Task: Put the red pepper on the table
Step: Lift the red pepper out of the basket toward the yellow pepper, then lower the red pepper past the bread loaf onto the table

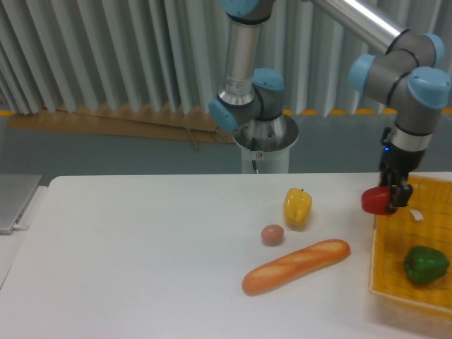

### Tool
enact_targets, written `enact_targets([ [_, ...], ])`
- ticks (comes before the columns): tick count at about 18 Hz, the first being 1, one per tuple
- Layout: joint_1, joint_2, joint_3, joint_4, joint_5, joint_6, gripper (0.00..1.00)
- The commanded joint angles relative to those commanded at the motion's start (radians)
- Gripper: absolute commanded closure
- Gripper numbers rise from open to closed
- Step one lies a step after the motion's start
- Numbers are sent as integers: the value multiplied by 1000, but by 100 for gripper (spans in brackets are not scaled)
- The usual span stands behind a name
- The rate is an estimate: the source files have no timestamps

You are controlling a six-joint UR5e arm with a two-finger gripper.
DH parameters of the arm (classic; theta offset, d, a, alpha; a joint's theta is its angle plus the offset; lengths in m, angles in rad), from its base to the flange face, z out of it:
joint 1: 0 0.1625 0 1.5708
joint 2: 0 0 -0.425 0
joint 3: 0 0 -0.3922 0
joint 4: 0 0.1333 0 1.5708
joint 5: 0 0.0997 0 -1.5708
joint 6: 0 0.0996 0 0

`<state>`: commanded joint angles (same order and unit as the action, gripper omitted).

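Camera view, fixed and looking across the table (141, 247), shows the gripper (393, 196) clamped on the red pepper (376, 200). The pepper hangs clear of any surface, right over the far-left edge of the basket (395, 282), so it is neither resting in the basket nor set down on the white top. I judge that it is being carried out of the basket toward the table, which fits how the arm (417, 85) reaches down from above with the wrist pointing straight at the basket rim.

The fingers grip the pepper from its right side, so most of its glossy body sticks out to the left; how deep the grip sits cannot be made out.

The green pepper (426, 264) lies inside the basket, well apart from the held one, and is not part of the job. On the table, the yellow pepper (297, 207) stands upright, with the egg (272, 234) just beside it and the baguette (296, 266) lying at a slant in front of both. These crowd the middle of the table. The bare strip between the yellow pepper and the basket is near the pepper and looks like the likeliest landing spot. The release is not yet done.
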<state>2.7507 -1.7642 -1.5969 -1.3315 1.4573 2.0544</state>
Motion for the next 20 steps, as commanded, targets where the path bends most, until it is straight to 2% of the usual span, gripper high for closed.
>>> enact_targets([
  [2,-45,23,-5,0,6,-110,44],
  [9,-227,42,-2,27,-6,-474,44],
  [11,-266,31,3,54,-6,-529,44],
  [13,-295,-7,34,89,0,-591,44],
  [17,-310,-67,57,109,26,-596,44],
  [20,-310,-90,67,132,54,-596,44],
])
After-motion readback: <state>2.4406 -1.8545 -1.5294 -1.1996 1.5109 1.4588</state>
